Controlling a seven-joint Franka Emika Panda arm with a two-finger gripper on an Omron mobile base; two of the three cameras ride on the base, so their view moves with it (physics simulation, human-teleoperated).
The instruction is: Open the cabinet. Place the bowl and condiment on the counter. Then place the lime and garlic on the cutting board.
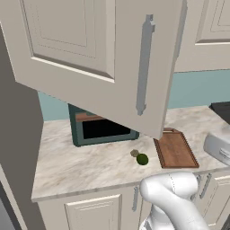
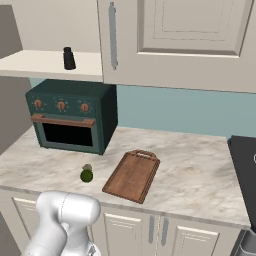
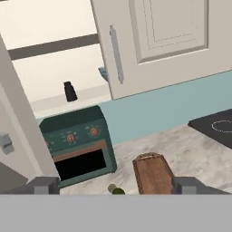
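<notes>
The right base view showed the condiment [image 2: 69,58] on the cabinet [image 2: 175,40] shelf; the left one hid it behind the door. The gripper [image 3: 116,186] jaws stood wide, holding nothing. The lime [image 2: 86,175] partly covered the garlic [image 2: 87,167].

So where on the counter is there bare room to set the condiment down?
The counter is bare right of the cutting board, up to the dark cooktop, and in front of the green toaster oven. It is tight between oven and board, where the lime and garlic lie.
</notes>
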